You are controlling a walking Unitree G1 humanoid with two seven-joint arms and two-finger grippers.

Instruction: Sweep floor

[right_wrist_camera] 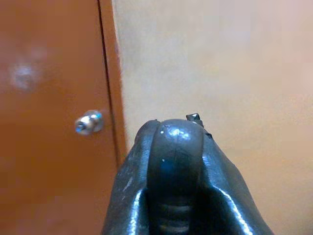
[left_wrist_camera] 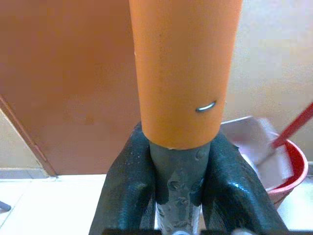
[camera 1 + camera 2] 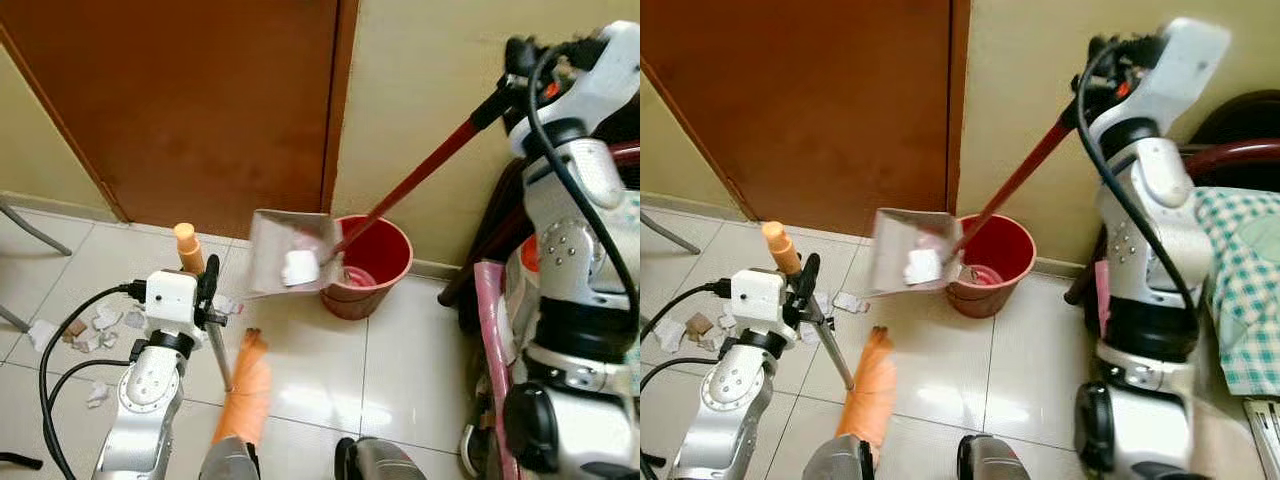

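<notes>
A dustpan [image 3: 285,250] is held tilted over the rim of a red bucket [image 3: 375,260] by its long red handle [image 3: 420,175], which is gripped at the top by the right hand [image 3: 520,60], clamped around the handle's dark end. White scraps [image 3: 300,268] lie in the pan near its lower edge. The pan's lower edge appears to sit partly outside the bucket's rim, so the scraps could be tipped onto the floor [image 3: 320,370] instead of into the bucket; a knock against the rim could also topple it. The left hand [image 3: 207,285] is closed on a broom [image 3: 240,390], just below its orange grip, and the slanted broom could be dragged across the tiles. More paper scraps [image 3: 95,325] are left unswept on the floor beside the left arm. The bucket stands by the wall near the door [image 3: 200,100], with open floor in front.
</notes>
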